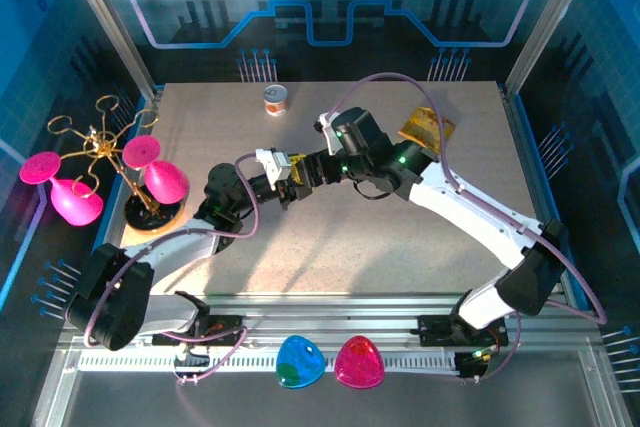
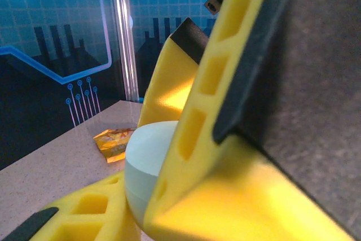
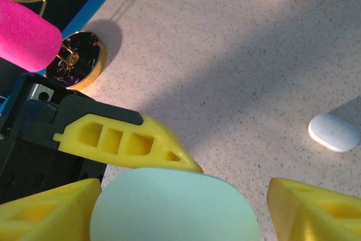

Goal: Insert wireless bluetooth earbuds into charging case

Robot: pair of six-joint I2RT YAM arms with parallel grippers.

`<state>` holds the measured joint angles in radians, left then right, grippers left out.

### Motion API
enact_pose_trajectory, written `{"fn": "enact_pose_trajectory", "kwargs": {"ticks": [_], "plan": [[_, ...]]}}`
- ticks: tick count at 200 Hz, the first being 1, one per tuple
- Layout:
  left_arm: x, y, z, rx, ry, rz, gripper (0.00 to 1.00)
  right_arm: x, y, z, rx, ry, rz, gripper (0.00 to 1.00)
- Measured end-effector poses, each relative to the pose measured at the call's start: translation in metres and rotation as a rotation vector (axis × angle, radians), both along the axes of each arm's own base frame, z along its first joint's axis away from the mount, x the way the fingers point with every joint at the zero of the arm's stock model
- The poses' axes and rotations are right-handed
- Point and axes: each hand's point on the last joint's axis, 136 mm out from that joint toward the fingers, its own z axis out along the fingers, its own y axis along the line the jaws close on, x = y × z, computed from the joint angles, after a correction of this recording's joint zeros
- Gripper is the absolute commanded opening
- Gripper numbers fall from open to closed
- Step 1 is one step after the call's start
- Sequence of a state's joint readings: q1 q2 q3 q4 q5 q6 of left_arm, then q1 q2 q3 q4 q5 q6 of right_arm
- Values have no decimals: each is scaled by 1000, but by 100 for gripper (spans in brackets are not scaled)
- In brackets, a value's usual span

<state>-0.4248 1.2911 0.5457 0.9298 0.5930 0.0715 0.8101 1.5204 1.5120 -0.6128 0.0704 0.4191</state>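
Note:
A pale mint charging case (image 2: 148,150) with its lid closed is held above the middle of the table (image 1: 400,247). My left gripper (image 1: 284,181) is shut on it, its yellow fingers (image 2: 73,215) pressed against the case's sides. My right gripper (image 1: 298,175) meets it from the right and stands open. In the right wrist view the case (image 3: 175,198) lies between the right gripper's (image 3: 175,218) fingertips, and a gap shows beside the right fingertip (image 3: 313,210). One left finger (image 3: 121,139) lies along the case's far edge. The earbuds are out of view.
A second white case (image 3: 334,132) lies on the tabletop. An orange-labelled can (image 1: 275,99) stands at the back. A yellow packet (image 1: 427,127) lies back right. A gold stand with pink cups (image 1: 150,209) is at the left. Blue (image 1: 299,361) and pink (image 1: 359,361) shells rest on the front rail.

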Motion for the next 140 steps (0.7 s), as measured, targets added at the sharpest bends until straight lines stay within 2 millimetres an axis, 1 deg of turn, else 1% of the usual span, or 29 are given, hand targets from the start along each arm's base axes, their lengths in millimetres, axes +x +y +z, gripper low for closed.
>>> {"fn": "enact_pose_trajectory", "kwargs": {"ticks": [5,48,63,69,83,98,106,120,140], "plan": [[0,0,0,2,-2,2,32,0,0,-1,-3,5,-1,71],[-1,0,-7,17,7,3,34,-3,1,-7,-12,62,-1,50],[-1,0,-7,18,10,2,38,-4,1,-8,-14,65,2,48],[-1,0,-8,18,10,2,42,-4,1,-8,-13,65,1,48],[-1,0,-7,16,13,3,64,-4,0,-9,-13,64,-1,48],[-2,0,-4,16,-3,2,82,-4,-7,-16,-23,73,-16,48],[-3,0,-3,18,-14,-1,90,-2,-13,-20,-28,77,-31,48],[-6,0,-1,16,-18,-9,98,2,-25,-27,-39,80,-61,48],[-9,1,-2,19,-9,-15,99,10,-44,-38,-45,79,-117,48]]}}
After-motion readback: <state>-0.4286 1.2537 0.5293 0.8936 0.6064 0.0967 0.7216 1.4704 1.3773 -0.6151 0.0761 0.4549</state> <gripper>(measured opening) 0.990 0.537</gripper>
